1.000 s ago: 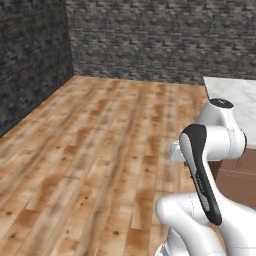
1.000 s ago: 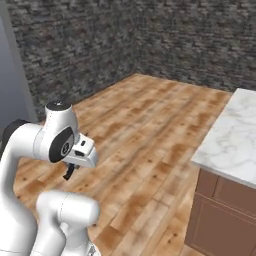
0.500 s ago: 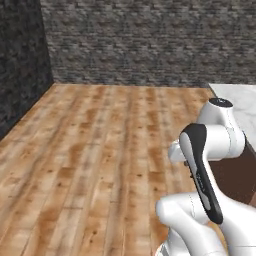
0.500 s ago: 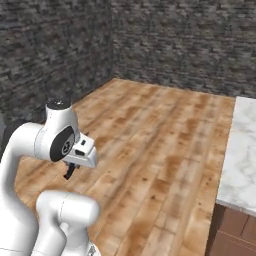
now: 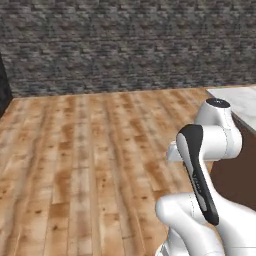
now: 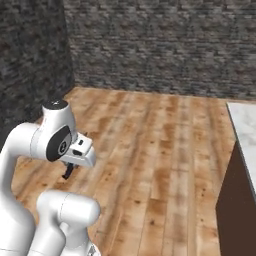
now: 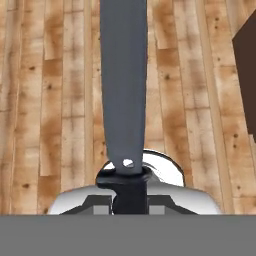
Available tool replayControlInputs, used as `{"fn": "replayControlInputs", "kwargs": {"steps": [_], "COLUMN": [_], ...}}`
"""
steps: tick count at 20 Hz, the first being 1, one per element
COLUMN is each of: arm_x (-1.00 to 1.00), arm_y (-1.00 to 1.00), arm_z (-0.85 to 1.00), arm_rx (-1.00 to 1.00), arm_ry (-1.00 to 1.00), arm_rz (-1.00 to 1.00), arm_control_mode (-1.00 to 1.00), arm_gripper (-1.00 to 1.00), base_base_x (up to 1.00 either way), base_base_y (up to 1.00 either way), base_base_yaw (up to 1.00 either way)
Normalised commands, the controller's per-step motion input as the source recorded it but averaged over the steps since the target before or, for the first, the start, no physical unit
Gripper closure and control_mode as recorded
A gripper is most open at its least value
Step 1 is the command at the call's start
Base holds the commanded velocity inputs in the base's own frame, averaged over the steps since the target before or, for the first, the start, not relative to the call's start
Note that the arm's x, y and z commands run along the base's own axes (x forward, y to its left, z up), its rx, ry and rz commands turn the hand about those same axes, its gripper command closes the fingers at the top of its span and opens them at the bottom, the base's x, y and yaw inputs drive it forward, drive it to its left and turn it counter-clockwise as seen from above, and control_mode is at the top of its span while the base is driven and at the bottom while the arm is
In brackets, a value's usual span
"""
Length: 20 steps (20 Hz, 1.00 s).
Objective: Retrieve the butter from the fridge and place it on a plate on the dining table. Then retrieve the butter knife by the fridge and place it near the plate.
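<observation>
So the arm is tucked in close over its own base while the robot is out on open wood floor [image 5: 75, 150], which makes sense to me as a carry pose: keep the load near the body rather than stretched out while driving. The claw [image 7: 128, 200] is clamped on the butter knife [image 7: 123, 80], gripping the dark handle end low in the hand view, with the long grey blade pointing straight away from the camera over the floorboards. Holding it by the handle with the blade out front looks like a sensible setup for laying it flat later. Since the knife is what's in hand, my guess is the butter part is done and this is the last leg, hauling the knife over to the plate, though I can't see butter or plate anywhere here to confirm. The hand view is the one that really shows the grasp and the blade. From the right base view you just get a small dark bit of the knife [image 6: 68, 171] poking down under the white wrist, not enough to judge the grip. That view does show the white marble tabletop [image 6: 246, 125] with its brown side off to the right, and the left base view catches a corner of the same tabletop [image 5: 237, 100] past the arm, plus the dark stone wall [image 5: 125, 45] behind everything.
</observation>
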Motion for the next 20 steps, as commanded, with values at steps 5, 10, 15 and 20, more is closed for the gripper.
{"fn": "replayControlInputs", "kwargs": {"steps": [5,10,15,20], "arm_x": [0.00,0.00,0.00,0.00], "arm_y": [0.00,0.00,0.00,0.00], "arm_z": [0.00,0.00,0.00,0.00], "arm_rx": [0.00,0.00,0.00,0.00], "arm_ry": [0.00,0.00,0.00,0.00], "arm_rz": [0.00,0.00,0.00,0.00], "arm_control_mode": [1.00,1.00,1.00,1.00], "arm_gripper": [1.00,1.00,1.00,1.00], "base_base_x": [1.00,1.00,1.00,1.00], "base_base_y": [0.45,0.63,0.98,0.97], "base_base_yaw": [-0.41,-0.45,-0.51,-0.56]}}
